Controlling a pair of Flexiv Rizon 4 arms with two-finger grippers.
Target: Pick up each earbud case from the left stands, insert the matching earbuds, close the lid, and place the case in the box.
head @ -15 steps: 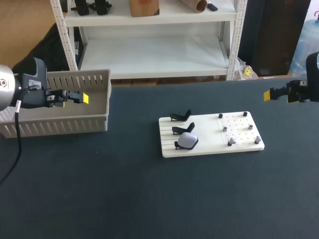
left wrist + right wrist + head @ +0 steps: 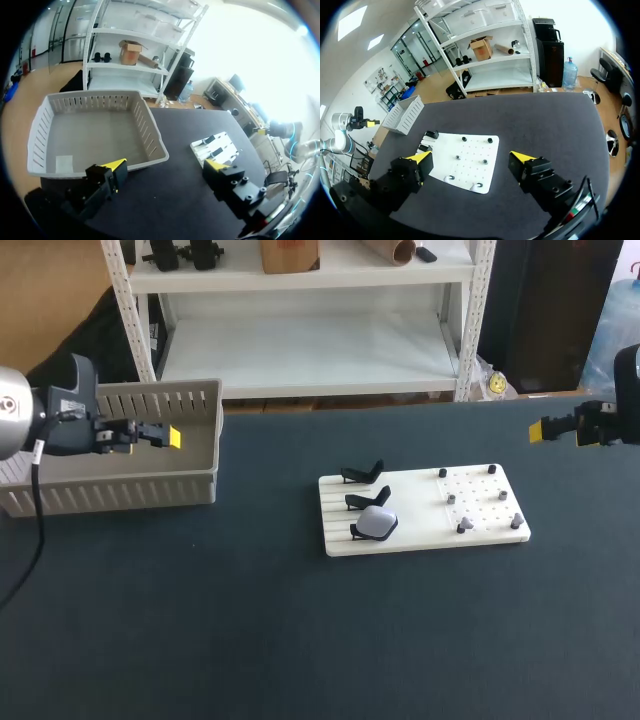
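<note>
While the left arm enters from the left side, its left tool [image 2: 170,437] hangs above the box [image 2: 150,390], over the right part of its interior. In the left wrist view the left tool [image 2: 165,167] stands released, its yellow tips wide apart with nothing between them. The slatted box [image 2: 150,135] lies ahead of them with no case in it. This box sits at the far left of the dark surface [image 2: 300,640]. Well apart from it, near the middle of the surface, lies a white board [image 2: 420,538]. On the board's left half stand three black stands [image 2: 363,475] in a row from far to near. The two farther stands carry nothing. The nearest stand carries the one earbud case [image 2: 376,522], pale grey and rounded. Whether its lid is up or down cannot be told. On the board's right, pegged half sit six small dark pieces [image 2: 451,498], spread apart and too small to identify. At the far right, well apart from the board, the right tool [image 2: 545,430] hangs above the surface. In the right wrist view the right tool [image 2: 470,159] is likewise released and empty, with the board [image 2: 470,155] ahead of it.
</note>
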